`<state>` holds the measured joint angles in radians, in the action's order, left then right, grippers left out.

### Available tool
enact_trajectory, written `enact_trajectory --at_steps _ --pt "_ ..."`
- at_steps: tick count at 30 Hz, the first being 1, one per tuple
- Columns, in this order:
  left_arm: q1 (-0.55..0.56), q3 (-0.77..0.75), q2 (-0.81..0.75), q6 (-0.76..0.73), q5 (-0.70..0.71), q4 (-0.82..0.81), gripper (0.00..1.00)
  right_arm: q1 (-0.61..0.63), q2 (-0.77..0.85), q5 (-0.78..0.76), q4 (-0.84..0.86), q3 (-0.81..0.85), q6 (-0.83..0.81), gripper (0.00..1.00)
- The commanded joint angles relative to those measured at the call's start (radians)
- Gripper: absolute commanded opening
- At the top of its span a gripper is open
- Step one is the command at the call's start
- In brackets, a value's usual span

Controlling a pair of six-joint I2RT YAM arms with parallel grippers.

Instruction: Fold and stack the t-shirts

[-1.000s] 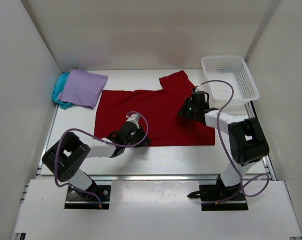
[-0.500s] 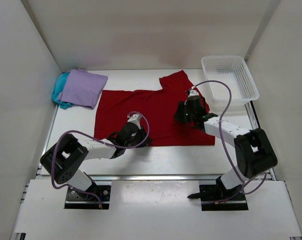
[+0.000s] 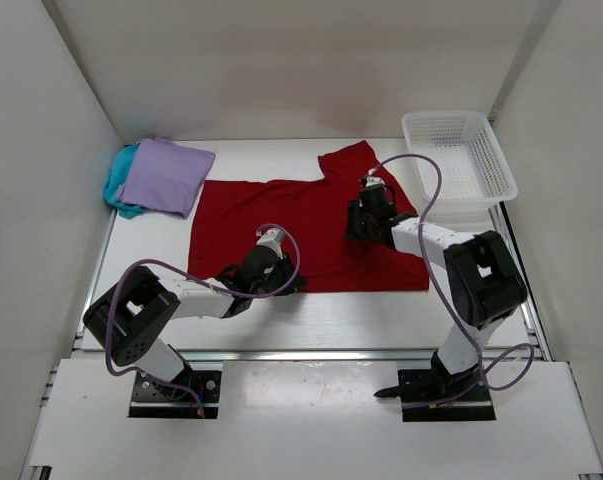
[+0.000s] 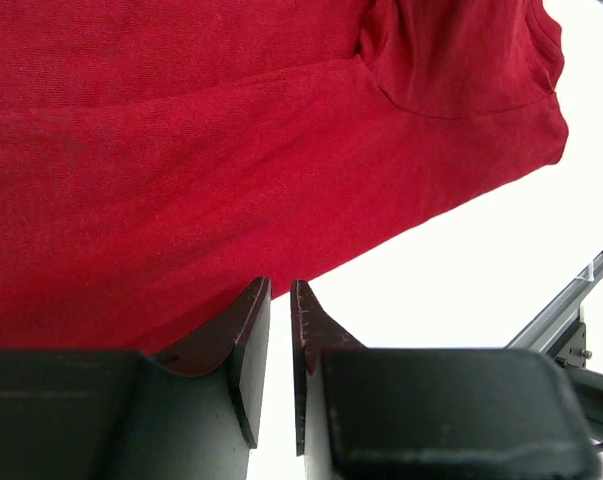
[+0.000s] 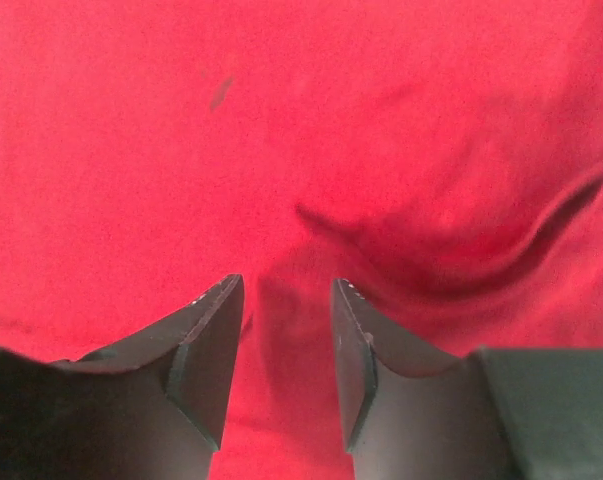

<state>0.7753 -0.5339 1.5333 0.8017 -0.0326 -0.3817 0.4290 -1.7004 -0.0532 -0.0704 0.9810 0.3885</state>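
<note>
table (image 3: 331, 310), white, walled on three sides; my two arms reach onto it from the near edge.

red shirt (image 3: 281, 215) spread flat across the middle, widest cloth here; hem along the near side, one sleeve poking toward the far right.

white mesh basket (image 3: 459, 118) at the far right corner, apart from the red shirt.

lavender shirt (image 3: 166, 175) folded at the far left corner, just beside the red shirt's left edge; it lies on top of the teal shirt (image 3: 116, 185), which shows only as a strip along its left side.

my left gripper (image 3: 281, 278) sits low at the red shirt's near hem, left of centre; in the wrist view (image 4: 279, 285) the jaws are drawn almost together with a thin slit between; the red shirt (image 4: 231, 150) fills the view ahead and its hem runs down to the tips; whether cloth is nipped between them i cannot tell.

my right gripper (image 3: 359, 222) is over the right part of the red shirt, below the sleeve; wrist view (image 5: 286, 285) shows the jaws parted, nothing held; red shirt (image 5: 281, 130) directly under them, a small raised crease lying just ahead of the gap and trailing off to the right.
</note>
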Motion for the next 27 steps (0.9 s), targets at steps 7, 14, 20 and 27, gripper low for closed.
enact_trajectory --at_steps 7,14,20,27 --pt "0.002 0.015 0.008 0.014 -0.018 -0.043 0.26 0.01 -0.154 -0.026 -0.02 0.145 -0.03 0.28" --pt "0.001 0.018 0.011 0.021 -0.027 -0.052 0.25 0.02 -0.163 -0.062 -0.032 0.156 -0.028 0.04" --pt "0.005 0.017 -0.004 0.016 -0.012 -0.043 0.25 0.071 -0.078 -0.031 0.023 0.136 -0.048 0.05" --pt "-0.005 0.012 -0.028 0.016 -0.016 -0.042 0.26 0.088 -0.108 -0.016 -0.017 0.168 -0.051 0.32"
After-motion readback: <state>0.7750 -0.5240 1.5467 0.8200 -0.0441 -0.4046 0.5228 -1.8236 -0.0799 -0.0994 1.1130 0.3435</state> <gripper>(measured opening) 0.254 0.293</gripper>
